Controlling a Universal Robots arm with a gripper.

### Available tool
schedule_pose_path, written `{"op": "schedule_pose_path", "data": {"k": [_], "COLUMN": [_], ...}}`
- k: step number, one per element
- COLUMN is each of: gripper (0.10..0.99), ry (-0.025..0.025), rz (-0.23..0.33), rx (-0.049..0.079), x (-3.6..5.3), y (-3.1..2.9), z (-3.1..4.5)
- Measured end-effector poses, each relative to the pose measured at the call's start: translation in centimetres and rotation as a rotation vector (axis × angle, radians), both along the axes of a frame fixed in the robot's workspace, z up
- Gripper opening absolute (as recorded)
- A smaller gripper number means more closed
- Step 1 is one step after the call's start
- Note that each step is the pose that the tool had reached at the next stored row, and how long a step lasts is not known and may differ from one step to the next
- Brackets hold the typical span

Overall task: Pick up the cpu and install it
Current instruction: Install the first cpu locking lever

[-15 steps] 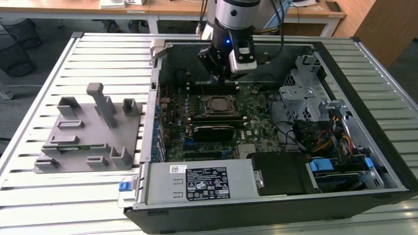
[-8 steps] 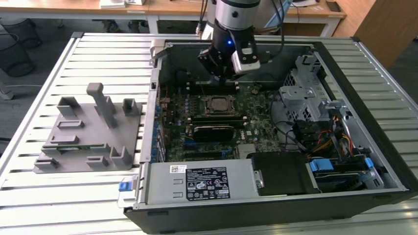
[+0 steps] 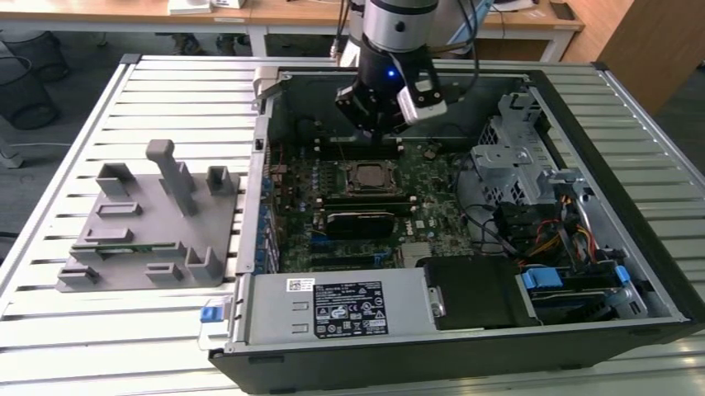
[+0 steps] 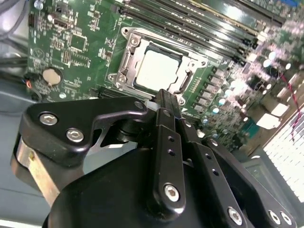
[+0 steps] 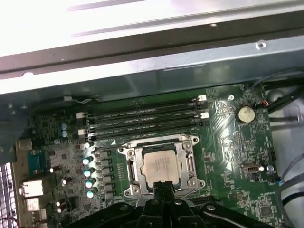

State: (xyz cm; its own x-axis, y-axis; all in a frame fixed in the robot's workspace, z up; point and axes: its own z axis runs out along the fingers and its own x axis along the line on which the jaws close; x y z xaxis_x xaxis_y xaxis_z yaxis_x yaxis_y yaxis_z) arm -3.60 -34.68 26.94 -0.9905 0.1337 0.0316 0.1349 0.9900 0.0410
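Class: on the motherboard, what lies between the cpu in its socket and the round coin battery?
In the first wrist view, bare green board with small components lies between the cpu and the coin battery; the socket's metal frame borders the cpu on that side.

Black hand (image 4: 164,107) w/ silver screws, silver-grey arm (image 3: 399,25), blue LED.

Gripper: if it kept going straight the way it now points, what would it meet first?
Probably the cpu seated in its socket on the motherboard. In both wrist views the gripper points down at the chip's near edge; depth is unclear, so the socket frame could come first.
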Motion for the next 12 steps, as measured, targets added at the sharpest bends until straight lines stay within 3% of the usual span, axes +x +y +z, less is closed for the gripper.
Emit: {"op": "schedule_pose_path", "data": {"k": [4, 6, 7, 10, 12], "gripper": [0.106, 0.106, 0.106, 0.106, 0.106], "ry": [-0.0012, -0.0045, -0.0088, -0.0326, -0.0376], "rz": [0.069, 0.092, 0.098, 0.106, 0.108], "rx": [0.001, 0.005, 0.006, 0.007, 0.012], "x": [0.0, 0.0, 0.0, -0.07, -0.4], "y": [0.0, 0.0, 0.0, 0.0, 0.0], "z": [-0.12, -0.14, -0.14, -0.2, -0.32]}}
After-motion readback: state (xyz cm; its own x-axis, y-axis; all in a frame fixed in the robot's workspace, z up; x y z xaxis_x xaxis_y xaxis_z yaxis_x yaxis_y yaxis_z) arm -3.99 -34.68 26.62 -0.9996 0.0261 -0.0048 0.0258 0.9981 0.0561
